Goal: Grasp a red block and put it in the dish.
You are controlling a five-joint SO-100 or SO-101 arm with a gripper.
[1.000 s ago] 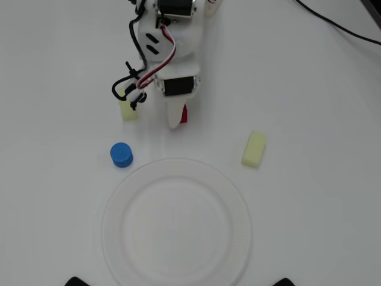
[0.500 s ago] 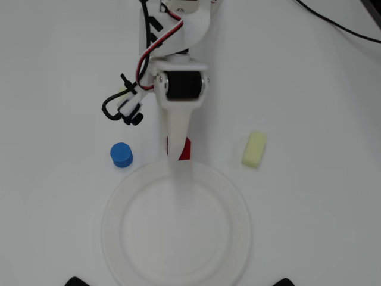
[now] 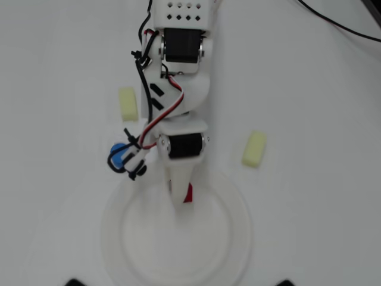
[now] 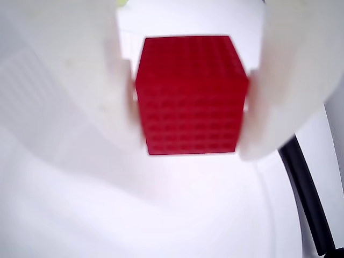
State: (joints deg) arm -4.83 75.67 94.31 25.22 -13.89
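In the overhead view, going left to right, a pale yellow oblong block (image 3: 127, 103) lies on the white worktop (image 3: 53, 179) at about ten o'clock from the picture's centre. Below it, near eight o'clock, the blue cylinder (image 3: 118, 155) sits just beside the arm's cable bundle (image 3: 138, 156), partly hidden by it. The white arm (image 3: 178, 89) comes in from twelve o'clock and reaches down the middle of the frame, black servos showing along it. Its fingers (image 3: 181, 199) hang over the upper rim of the dish (image 3: 238, 238), the big round white plate that fills the six o'clock area. A sliver of the red block (image 3: 189, 192) peeks out at the right edge of the fingers, above the dish's inner rim. Further right, at about three o'clock, a second pale yellow block (image 3: 254, 149) lies tilted on the worktop, well apart from the dish. A black cable (image 3: 345, 25) crosses the corner at one o'clock.

In the wrist view the left finger (image 4: 64, 80) is a broad white blur pressed against the left face of the red block (image 4: 191, 97); the right finger (image 4: 290, 80) presses the opposite face, so the fingers (image 4: 191, 102) pinch the cube between them. The cube's face shows a fine grid texture. Under it lies the white surface of the dish (image 4: 161, 215), its rim curving at five o'clock, where a dark band (image 4: 306, 193) runs past.
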